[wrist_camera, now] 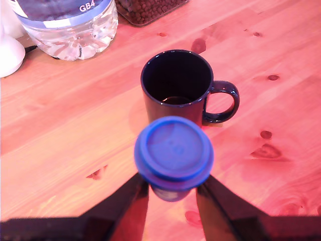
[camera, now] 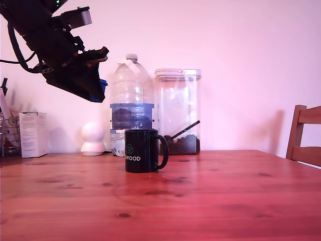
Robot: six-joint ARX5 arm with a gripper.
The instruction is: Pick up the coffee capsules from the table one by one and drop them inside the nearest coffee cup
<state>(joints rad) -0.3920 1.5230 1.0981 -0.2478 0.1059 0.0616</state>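
We see the big wooden table (camera: 210, 196) with the black mug (camera: 141, 150) standing on it. High above, our gripper (wrist_camera: 173, 193) pinches the little blue capsule (wrist_camera: 174, 153) tight — up in the air, near the mug.

The surface (camera: 210, 196) is reddish-brown wood with visible grain and dark knots. The mug (camera: 142, 150) is glossy black, with white lettering ending "WOOD" and a small hexagon logo. The capsule (wrist_camera: 173, 155) is bright blue, and the claw (wrist_camera: 170, 198) holding it is black. The big bottle (camera: 131, 103) is clear plastic with a blue label and a white cap. The tall container (camera: 177, 110) is clear, with dark brown beans in its bottom. The round object (camera: 93, 138) beside the bottle is white. The chair (camera: 304, 135) is reddish-brown wood. The wall (camera: 251, 60) looks pale pink.
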